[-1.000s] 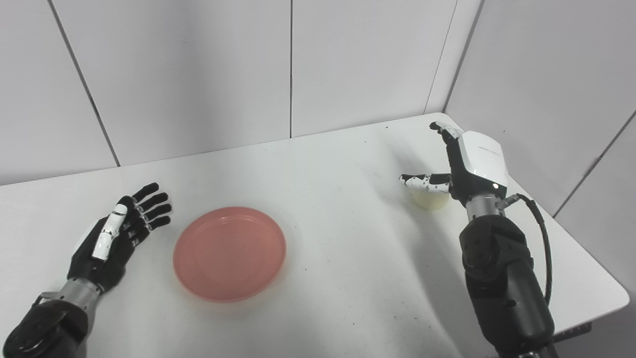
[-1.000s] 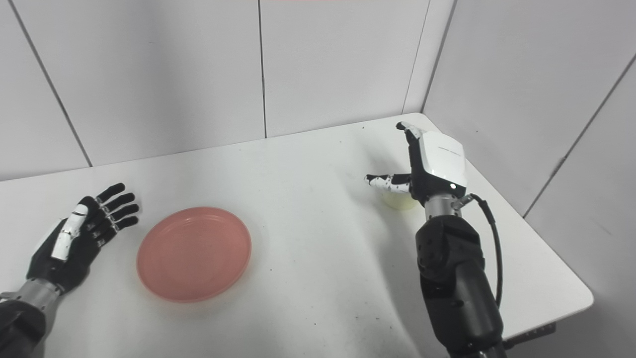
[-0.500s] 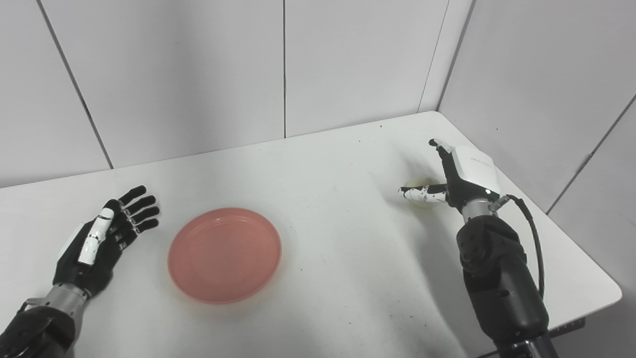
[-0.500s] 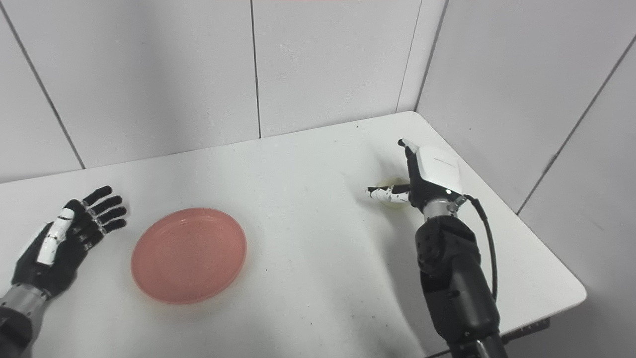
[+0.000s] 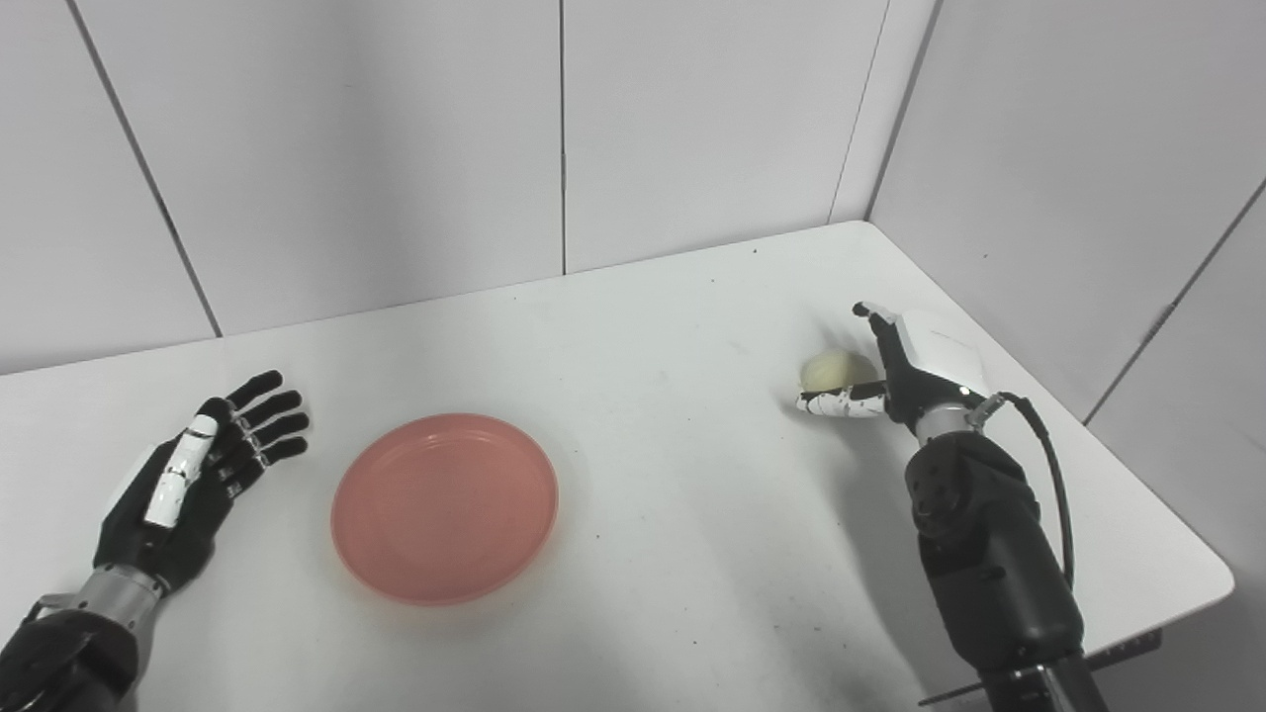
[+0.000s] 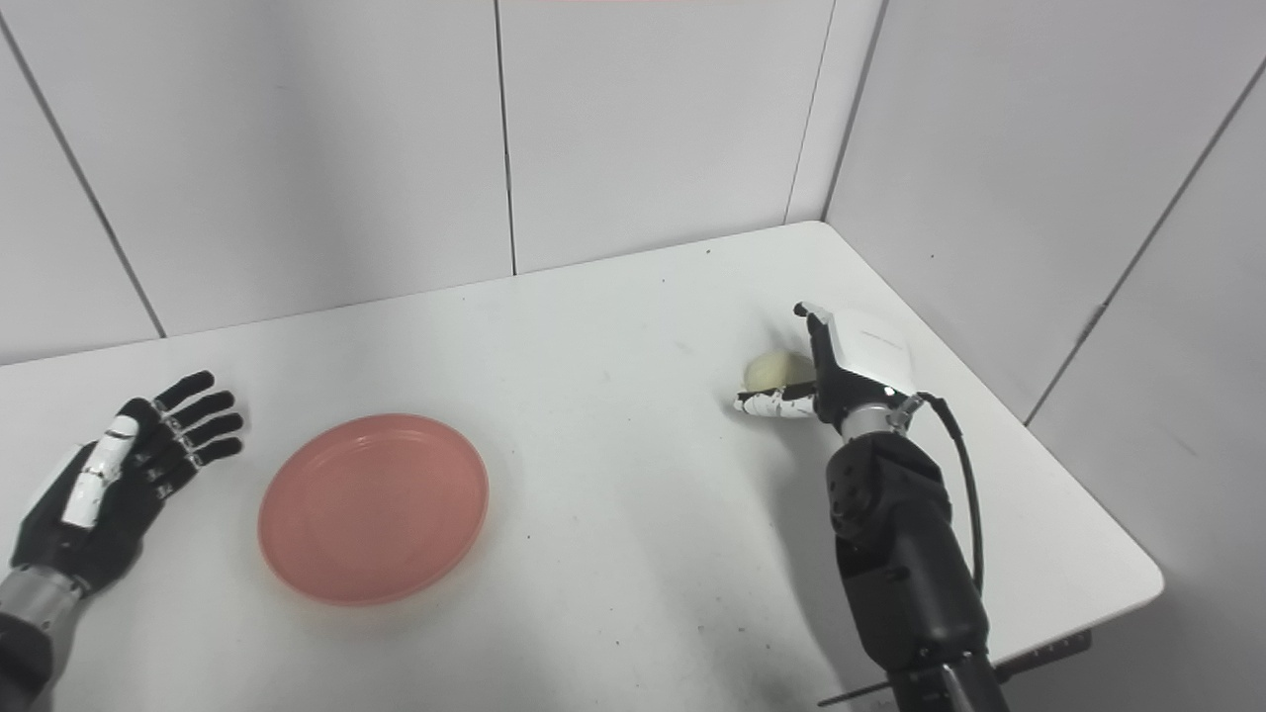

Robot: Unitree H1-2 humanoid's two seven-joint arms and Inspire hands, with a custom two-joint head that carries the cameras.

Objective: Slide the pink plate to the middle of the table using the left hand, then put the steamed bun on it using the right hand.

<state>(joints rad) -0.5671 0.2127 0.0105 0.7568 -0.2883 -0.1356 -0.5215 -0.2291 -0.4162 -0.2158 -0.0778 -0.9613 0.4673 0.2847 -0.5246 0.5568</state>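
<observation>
1. The counter [image 5: 692, 326] is a flat white slab with small dark specks, tucked into a corner of pale panelled walls [image 5: 346, 148].
2. I see the pink plate [image 5: 444, 506], a smooth round shallow dish, flat on the counter left of centre; I judge the slide done or nearly so.
3. My left hand [image 5: 203, 470] lies released just beside the plate's left rim, fingers spread, holding nothing, clear of the landing spot.
4. My right hand [image 5: 895, 371] sits low at the far right, thumb in front of and fingers behind the bun, cupping it; I cannot tell whether it grips yet.
5. The steamed bun [image 5: 829, 371], a small pale soft-looking dome, rests well apart from the plate.
</observation>
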